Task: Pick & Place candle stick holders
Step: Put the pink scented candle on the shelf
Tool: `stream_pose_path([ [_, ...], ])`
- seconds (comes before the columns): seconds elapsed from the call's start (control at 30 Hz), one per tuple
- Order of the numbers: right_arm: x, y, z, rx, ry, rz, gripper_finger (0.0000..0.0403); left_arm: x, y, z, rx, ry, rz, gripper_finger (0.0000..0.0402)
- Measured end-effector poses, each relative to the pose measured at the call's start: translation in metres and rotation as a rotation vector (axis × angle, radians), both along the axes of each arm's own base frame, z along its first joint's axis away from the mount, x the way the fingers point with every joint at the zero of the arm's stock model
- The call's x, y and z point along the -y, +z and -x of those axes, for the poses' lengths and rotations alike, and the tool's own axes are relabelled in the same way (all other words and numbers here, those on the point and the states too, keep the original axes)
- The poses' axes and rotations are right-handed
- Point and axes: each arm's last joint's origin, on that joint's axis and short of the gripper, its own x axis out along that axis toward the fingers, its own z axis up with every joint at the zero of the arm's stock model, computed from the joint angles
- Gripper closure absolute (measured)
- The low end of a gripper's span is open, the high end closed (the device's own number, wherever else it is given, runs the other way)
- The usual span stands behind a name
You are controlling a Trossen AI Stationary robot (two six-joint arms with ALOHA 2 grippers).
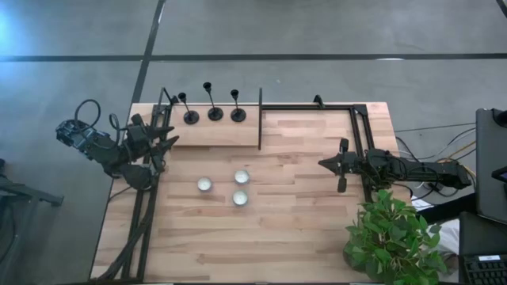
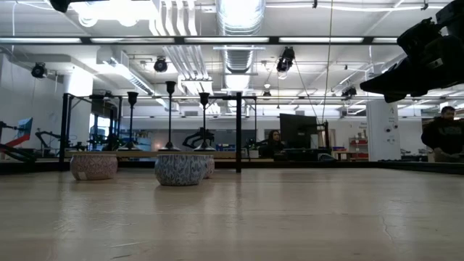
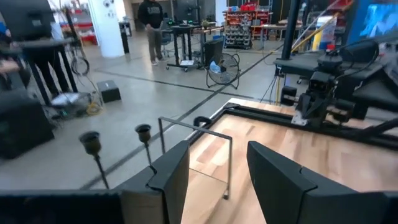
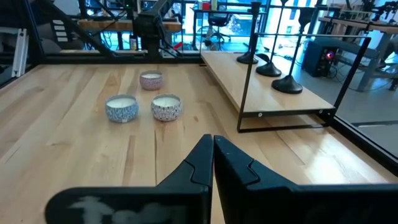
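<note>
Three black candle stick holders [image 1: 191, 116] [image 1: 215, 112] [image 1: 238, 114] stand upright in a row on their round bases on a raised wooden shelf [image 1: 214, 131] at the table's far left. They also show in the right wrist view [image 4: 287, 84]. My left gripper [image 1: 168, 143] hovers open at the table's left edge, near the shelf's left end, touching nothing. My right gripper [image 1: 342, 165] is shut and empty above the table's right side, pointing toward the table's left.
Three low round tealight tins [image 1: 204, 184] [image 1: 241, 176] [image 1: 239, 197] sit on the table's middle. A black metal frame [image 1: 260, 119] edges the shelf's right end. A potted green plant [image 1: 392, 237] stands at the near right corner. People show in the room behind.
</note>
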Motion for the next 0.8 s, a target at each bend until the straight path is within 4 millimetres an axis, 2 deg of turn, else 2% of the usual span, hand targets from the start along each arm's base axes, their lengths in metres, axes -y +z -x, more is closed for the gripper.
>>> stream_pose_path([
  [0.1,0.000,0.000,0.000,0.000,0.000,0.000,0.0394,0.001,-0.003,-0.003,-0.008,0.023,-0.004,0.0234],
  [0.2,0.000,0.000,0.000,0.000,0.000,0.000,0.0394,0.005,0.000,-0.005,-0.037,-0.153,0.022,0.0234],
  [0.27,0.000,0.000,0.000,0.000,0.000,0.000,0.0394,0.009,0.006,-0.007,-0.082,-0.258,-0.020,0.0234],
  [0.5,0.000,0.000,0.000,0.001,0.000,0.000,0.0394,0.024,0.007,-0.034,-0.494,-0.312,-0.205,0.0234],
  [0.63,0.000,0.000,0.000,0.001,0.000,0.000,0.0394,0.029,0.008,-0.050,-0.679,-0.342,-0.120,0.0234],
  [0.8,0.000,0.000,0.000,0.001,-0.001,0.001,0.0394,0.021,0.004,-0.063,-0.825,-0.261,-0.143,0.0234],
])
